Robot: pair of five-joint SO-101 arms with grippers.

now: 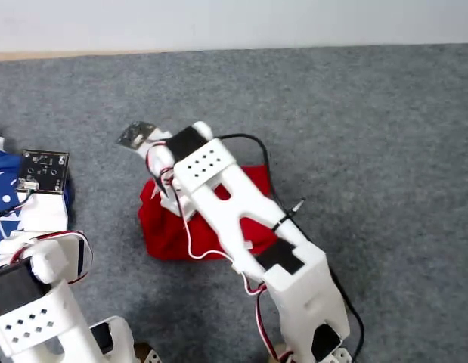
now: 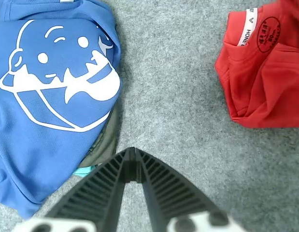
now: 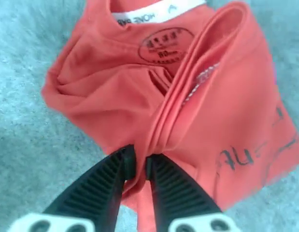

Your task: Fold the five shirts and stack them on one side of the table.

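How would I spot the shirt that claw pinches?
Look at the grey table, near its middle, under the white arm. There lies a red shirt, a fold pinched in the right claw. The neighbouring blue shirt carries a white cartoon face.

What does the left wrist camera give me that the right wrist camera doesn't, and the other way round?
Left wrist view: the blue shirt with a white graphic, lying on darker garments, and the left gripper shut on nothing. Right wrist view: the right gripper shut on a raised fold of the red shirt, plus dark lettering on it. Both: the red shirt's collar label and the grey table.
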